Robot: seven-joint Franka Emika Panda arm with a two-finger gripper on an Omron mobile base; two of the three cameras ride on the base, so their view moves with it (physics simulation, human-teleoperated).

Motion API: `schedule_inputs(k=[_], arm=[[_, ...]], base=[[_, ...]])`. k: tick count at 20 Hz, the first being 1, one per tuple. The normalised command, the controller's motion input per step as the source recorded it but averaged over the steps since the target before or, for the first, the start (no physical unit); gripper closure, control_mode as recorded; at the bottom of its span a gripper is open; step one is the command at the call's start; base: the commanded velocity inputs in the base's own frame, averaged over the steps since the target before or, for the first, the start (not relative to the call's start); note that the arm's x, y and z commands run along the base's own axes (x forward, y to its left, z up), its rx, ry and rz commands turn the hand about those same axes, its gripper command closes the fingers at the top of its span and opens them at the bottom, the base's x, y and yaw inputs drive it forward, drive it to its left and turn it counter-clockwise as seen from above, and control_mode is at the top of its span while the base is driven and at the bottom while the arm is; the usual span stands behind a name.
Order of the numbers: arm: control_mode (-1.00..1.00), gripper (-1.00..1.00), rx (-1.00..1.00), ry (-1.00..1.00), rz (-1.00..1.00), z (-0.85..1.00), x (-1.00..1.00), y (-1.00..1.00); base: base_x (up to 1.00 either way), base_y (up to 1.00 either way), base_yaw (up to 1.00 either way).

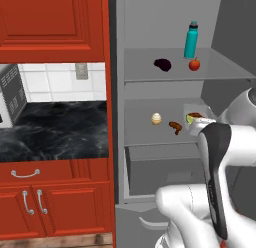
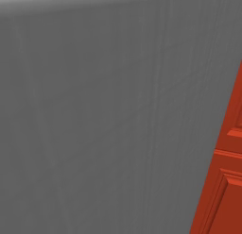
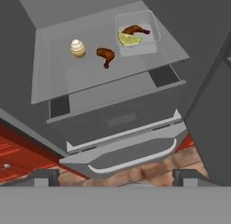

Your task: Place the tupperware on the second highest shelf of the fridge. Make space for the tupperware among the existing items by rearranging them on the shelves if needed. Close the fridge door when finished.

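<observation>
Fridge (image 1: 150, 22) stands open beside the red cabinets (image 1: 50, 22) and the black marble desk (image 1: 55, 129) on its left. Upper shelf (image 1: 145, 57), left to right: dark purple lump (image 1: 162, 65), red fruit (image 1: 194, 64), and just behind the fruit a teal bottle (image 1: 191, 39) standing upright. Lower shelf (image 1: 140, 117), left to right: cream cupcake (image 1: 156, 118), brown food piece (image 1: 175, 127), then the tupperware (image 1: 196, 116) at the right end, partly hidden by the arm in the left base view. Hand view confirms it: cupcake (image 3: 78, 48), brown piece (image 3: 105, 56), then the white tray (image 3: 136, 33) lying flat on the shelf with a brown piece and a yellow-green piece inside, apart from its neighbours. With two shelves in the fridge, I judge this lower one to be the second highest, so the placing step looks done, and no rearranging seems called for since the tray already has room of its own. Gripper (image 3: 115, 178) is well back from the shelf, above the drawer box and pull-out drawer (image 3: 131, 151); its fingers (image 3: 45, 177) are spread wide apart with nothing between them. Fridge door (image 2: 104, 115) is swung out on the right, its plain grey slab close in front of the right base camera. What remains, as I read it: closing that door.
</observation>
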Motion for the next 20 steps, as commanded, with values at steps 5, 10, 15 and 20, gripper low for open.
schedule_inputs(k=[5,10,15,20], arm=[[1.00,-1.00,0.00,0.00,0.00,0.01,0.00,0.00],[1.00,-1.00,0.00,0.00,0.00,0.00,0.00,0.00],[1.00,-1.00,0.00,0.00,0.00,0.00,0.00,0.00],[1.00,-1.00,0.00,0.00,0.00,0.00,0.00,0.00]], base=[[-0.02,0.00,0.00],[-0.79,0.00,0.00],[-0.91,0.06,-0.03],[-0.64,0.06,-0.11]])
